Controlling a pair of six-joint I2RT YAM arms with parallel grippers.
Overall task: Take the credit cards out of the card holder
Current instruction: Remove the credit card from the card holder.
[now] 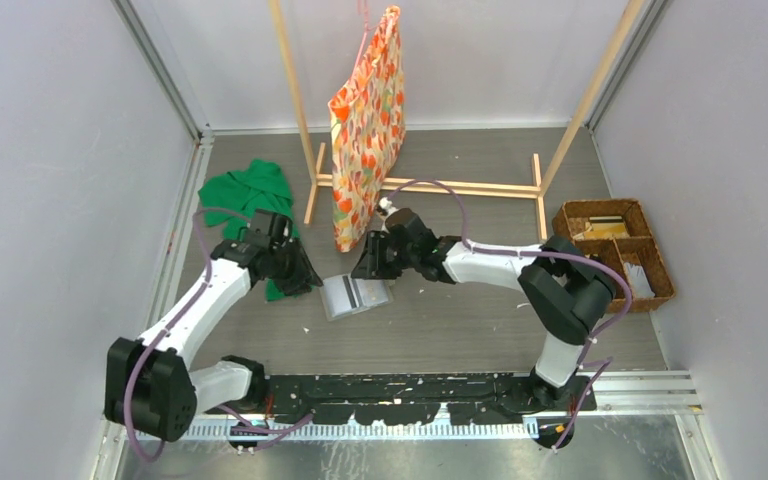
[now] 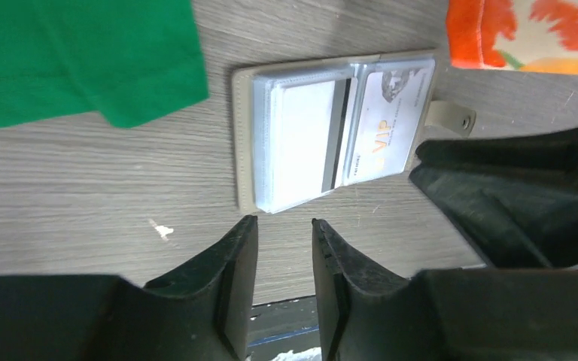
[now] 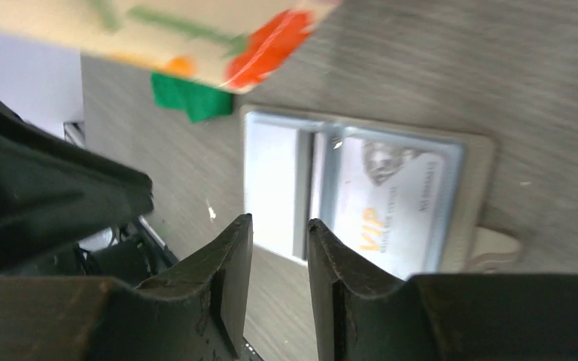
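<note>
The card holder [image 1: 355, 295] lies opened flat on the wood-grain tabletop [image 2: 83, 188], both leaves facing up. No card is out of it yet, so I'd say the job is at its start, lining up for the first pull.

The left gripper [image 2: 282, 224] hovers just off one long edge of the holder, its jaws a narrow gap apart with nothing between them. The right gripper [image 3: 280, 222] hangs over the holder from the other side, likewise parted and empty.

One leaf shows a pale VIP card [image 2: 391, 120] with orange lettering behind a clear sleeve. The other shows a white card with a dark stripe [image 2: 305, 135] in a stack of translucent pockets. A small snap tab [image 2: 451, 116] sticks out beside the VIP leaf, and a green cloth [image 2: 83, 53] lies just beyond the striped leaf.

Next, I reckon, one claw must pin the greyish cover while the other pinches a card's edge and slides it out along its sleeve. That looks fiddly, since the cards sit flush in slick plastic.
</note>
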